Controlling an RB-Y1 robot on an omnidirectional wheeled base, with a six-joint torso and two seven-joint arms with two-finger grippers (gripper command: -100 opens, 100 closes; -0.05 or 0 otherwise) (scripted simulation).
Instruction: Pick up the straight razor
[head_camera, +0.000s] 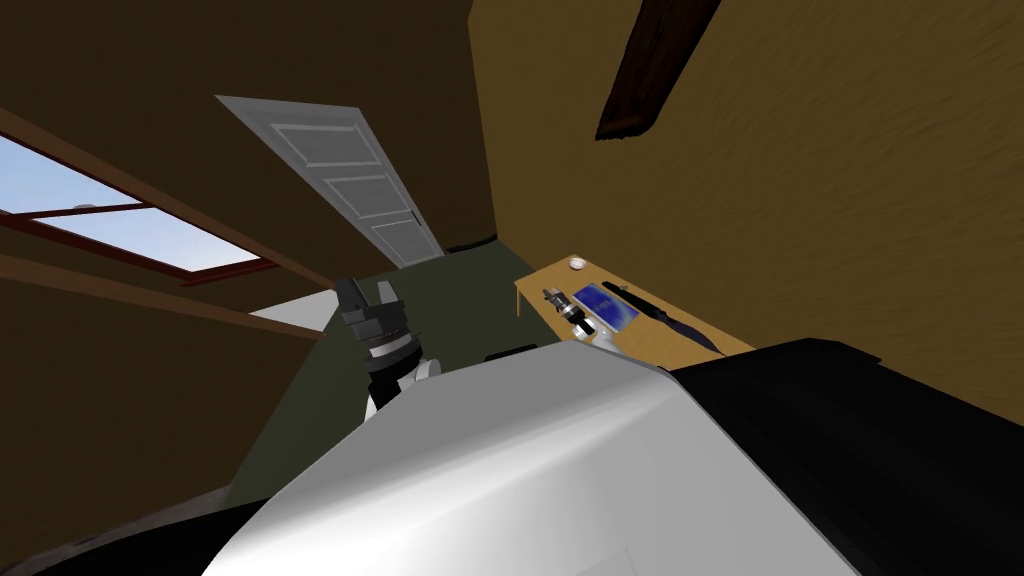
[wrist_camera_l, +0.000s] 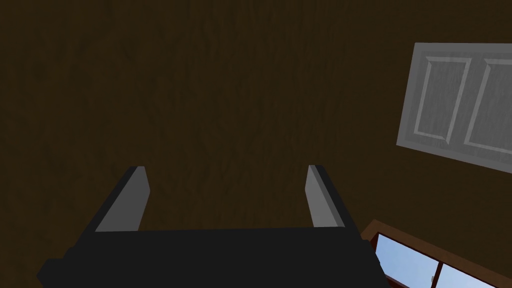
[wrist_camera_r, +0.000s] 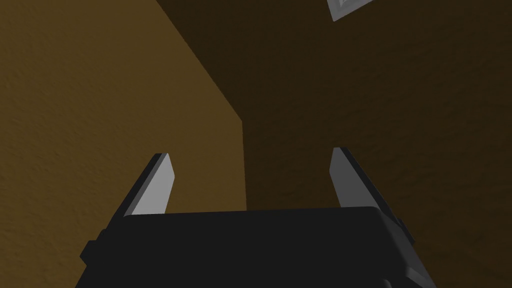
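The left gripper, its two light grey fingers spread wide apart, faces a dark brown wall, where a white panelled door stands near a brown-framed window showing blue sky.

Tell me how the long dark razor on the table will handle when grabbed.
The straight razor looks long, slim and straight, so probably stiff and light. It lies flat on the table beside the wall: unlikely to roll, but it may pivot if pushed near one end.

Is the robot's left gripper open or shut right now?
Open. The left gripper's two grey fingers stand far apart, holding nothing.
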